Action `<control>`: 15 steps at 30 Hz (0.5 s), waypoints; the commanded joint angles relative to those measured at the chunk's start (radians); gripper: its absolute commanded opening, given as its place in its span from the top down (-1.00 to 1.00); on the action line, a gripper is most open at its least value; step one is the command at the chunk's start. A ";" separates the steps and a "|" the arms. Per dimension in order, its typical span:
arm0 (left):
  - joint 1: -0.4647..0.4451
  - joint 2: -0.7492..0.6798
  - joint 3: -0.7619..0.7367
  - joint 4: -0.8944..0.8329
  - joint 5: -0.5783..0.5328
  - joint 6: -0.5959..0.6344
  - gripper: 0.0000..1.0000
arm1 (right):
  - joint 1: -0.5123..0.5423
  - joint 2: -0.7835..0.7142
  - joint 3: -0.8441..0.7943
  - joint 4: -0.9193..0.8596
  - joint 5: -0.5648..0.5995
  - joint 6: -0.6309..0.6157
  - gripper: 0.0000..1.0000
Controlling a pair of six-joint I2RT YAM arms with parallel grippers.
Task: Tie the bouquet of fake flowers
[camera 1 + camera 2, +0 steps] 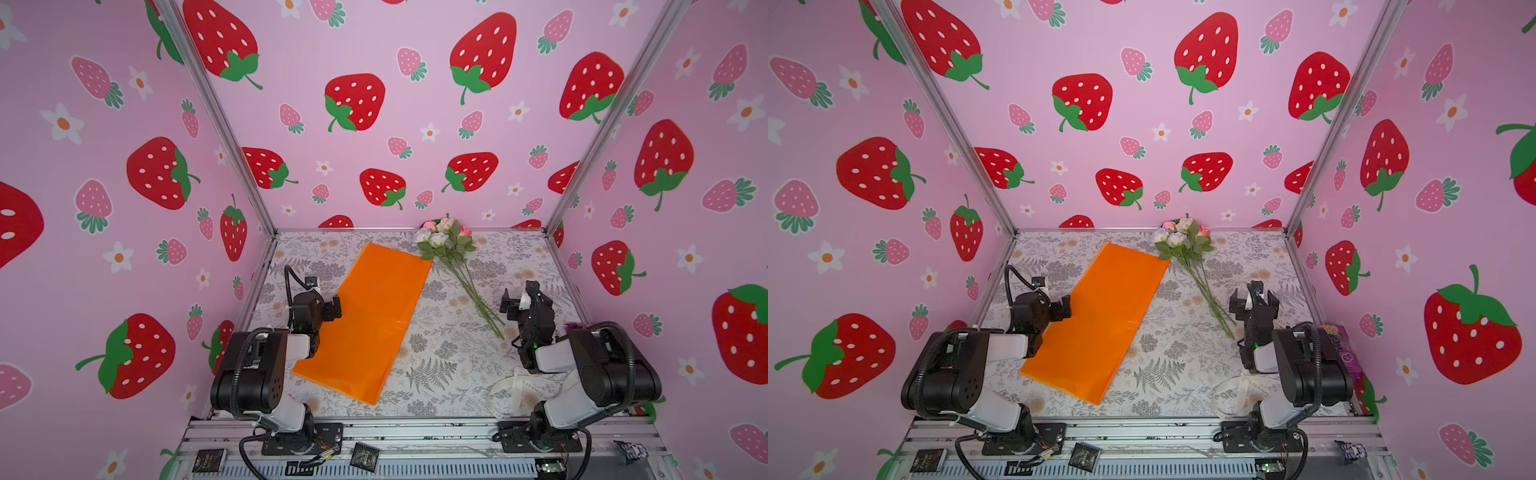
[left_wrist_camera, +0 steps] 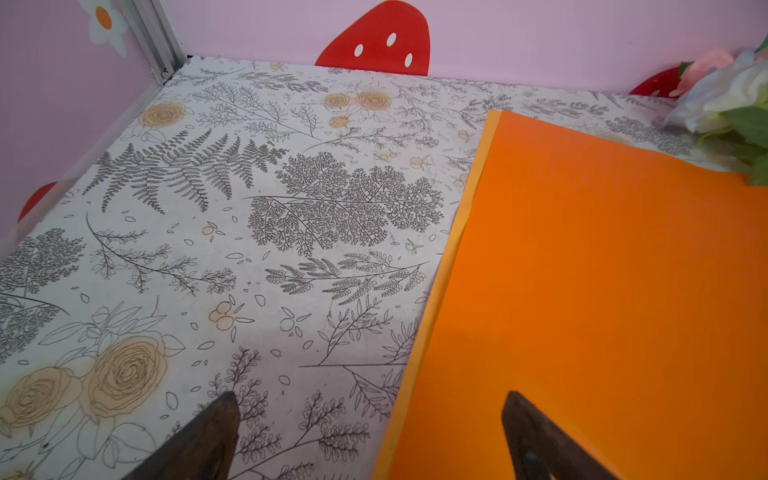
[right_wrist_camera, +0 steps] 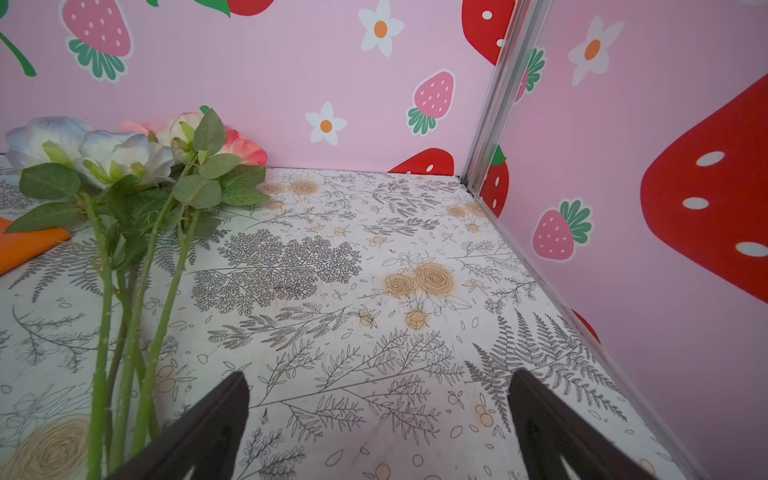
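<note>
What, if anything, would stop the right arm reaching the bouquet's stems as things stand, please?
Probably nothing, so yes: the open right gripper stands beside the stems of the bouquet of fake flowers, only bare table between; the orange paper lies beyond them.

No bare desk between the paper's back right corner and the bouquet (image 1: pixel 446 243); its blooms sit right by the back wall (image 1: pixel 374 174).
</note>
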 commanded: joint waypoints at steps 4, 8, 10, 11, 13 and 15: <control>0.004 -0.011 0.029 0.014 0.007 0.018 -0.99 | -0.002 -0.002 0.004 0.012 0.009 0.000 -0.99; 0.003 -0.010 0.029 0.014 0.007 0.018 -0.99 | -0.004 0.001 0.007 0.008 0.005 0.002 -0.99; 0.003 -0.010 0.029 0.014 0.007 0.018 -0.99 | -0.004 -0.002 0.007 0.006 0.003 0.001 -0.99; 0.004 -0.010 0.029 0.014 0.007 0.018 -0.98 | -0.004 0.000 0.007 0.009 0.003 0.000 -0.99; 0.003 -0.010 0.029 0.014 0.007 0.018 -0.99 | -0.004 0.000 0.008 0.006 0.004 -0.001 -0.99; 0.004 -0.010 0.029 0.014 0.007 0.018 -0.98 | -0.004 0.001 0.008 0.006 0.004 0.000 -0.99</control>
